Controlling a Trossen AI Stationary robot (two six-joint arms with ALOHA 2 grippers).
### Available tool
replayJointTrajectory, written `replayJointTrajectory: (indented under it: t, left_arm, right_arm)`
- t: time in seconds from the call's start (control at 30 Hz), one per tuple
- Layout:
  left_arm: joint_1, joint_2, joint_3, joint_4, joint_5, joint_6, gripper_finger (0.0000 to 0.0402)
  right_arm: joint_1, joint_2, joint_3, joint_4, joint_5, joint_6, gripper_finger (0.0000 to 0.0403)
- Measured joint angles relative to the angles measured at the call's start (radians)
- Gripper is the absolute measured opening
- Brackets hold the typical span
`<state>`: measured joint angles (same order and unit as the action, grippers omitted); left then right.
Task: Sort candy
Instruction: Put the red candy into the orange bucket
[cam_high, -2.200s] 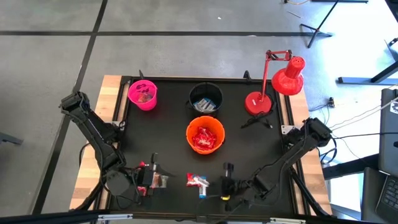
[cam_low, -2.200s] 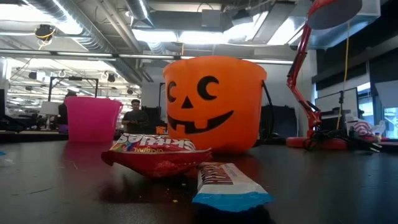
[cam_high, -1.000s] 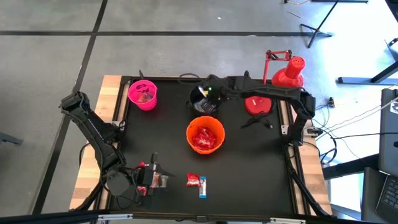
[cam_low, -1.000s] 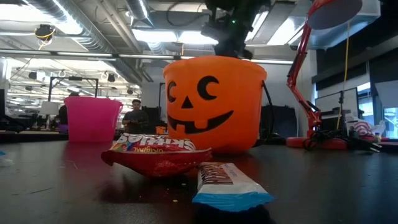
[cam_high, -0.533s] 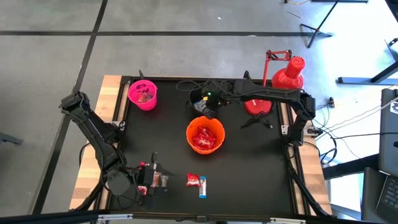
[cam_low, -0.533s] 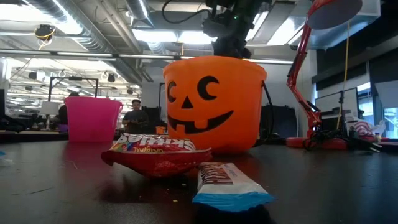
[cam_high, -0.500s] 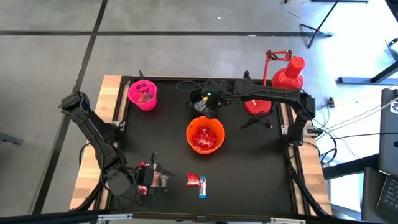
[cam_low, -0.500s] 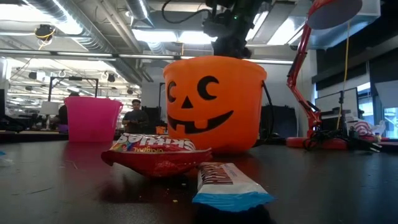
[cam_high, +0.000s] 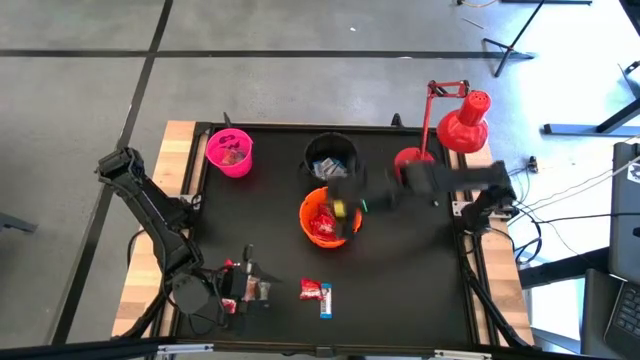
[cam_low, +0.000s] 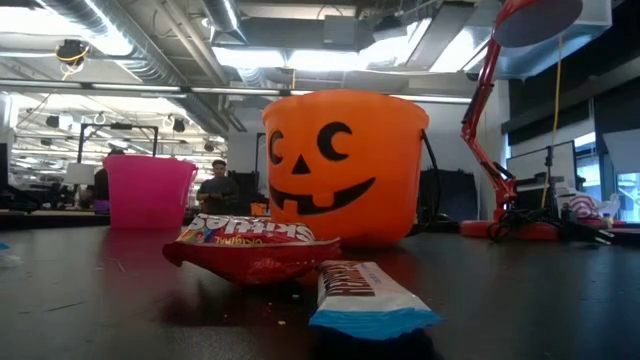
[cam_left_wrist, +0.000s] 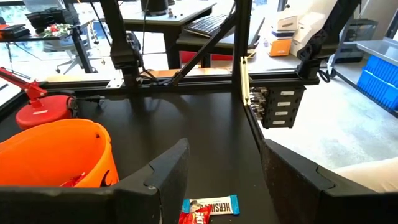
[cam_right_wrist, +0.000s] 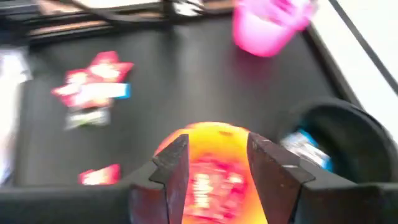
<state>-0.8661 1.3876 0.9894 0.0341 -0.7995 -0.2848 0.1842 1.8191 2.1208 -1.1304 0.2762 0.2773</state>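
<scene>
Candy left to sort lies at the near edge of the black tabletop (cam_high: 400, 280): a red Skittles packet (cam_low: 250, 245) with a blue-and-white Hershey's bar (cam_low: 368, 292) just beside it, and a few more pieces near the left hand (cam_high: 240, 285). That left hand waits low at the near left corner; its wrist view shows the fingers (cam_left_wrist: 168, 174) spread apart with nothing between them, looking toward the packet and bar. Farther in stands the orange pumpkin bucket (cam_high: 303, 212), already holding red packets, and the right hand (cam_high: 345, 207) hovers blurred over its rim. In the right wrist view its fingers (cam_right_wrist: 273, 165) stand apart with nothing between them, so it appears empty. Behind are the black bucket (cam_high: 311, 151) with blue-and-white bars inside, the pink bucket (cam_high: 215, 161) with brownish pieces, and the red desk lamp (cam_high: 415, 165) at the far right. My judgement is that the right arm is between drops, and the next move calls for reaching to the near pieces, closing on one and matching it to its bucket.
</scene>
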Motion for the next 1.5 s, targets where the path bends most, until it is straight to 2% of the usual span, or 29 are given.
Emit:
replayJointTrajectory:
  t: [0.23,0.43,0.7,0.93,1.1,1.3,1.4,1.5]
  left_arm:
    - [0.002,0.0,0.0,0.005,-0.004,0.0,0.0186]
    - [0.02,0.0,0.0,0.012,-0.006,0.0,0.0186]
    - [0.028,0.0,0.0,0.017,0.0,-0.008,0.0186]
    - [0.027,0.0,0.0,0.02,0.016,-0.028,0.0186]
    - [0.027,0.0,0.0,0.023,0.02,-0.03,0.0186]
    - [0.027,0.0,0.0,0.023,0.02,-0.03,0.0186]
    - [0.027,0.0,0.0,0.023,0.02,-0.03,0.0186]
    - [0.027,0.0,0.0,0.023,0.02,-0.029,0.0186]
  right_arm:
    - [0.35,0.03,-0.098,0.134,0.164,-0.023,0.015]
    - [0.484,0.125,-0.251,0.373,0.228,-0.025,0.015]
    - [0.461,0.291,-0.365,0.621,0.212,0.012,0.015]
    - [0.387,0.415,-0.367,0.636,0.074,0.087,0.015]
    - [0.349,0.454,-0.367,0.632,-0.003,0.17,0.015]
    - [0.339,0.47,-0.365,0.606,-0.027,0.19,0.0147]
    - [0.339,0.47,-0.365,0.605,-0.027,0.19,0.0123]
    - [0.339,0.47,-0.365,0.606,-0.034,0.19,0.0075]
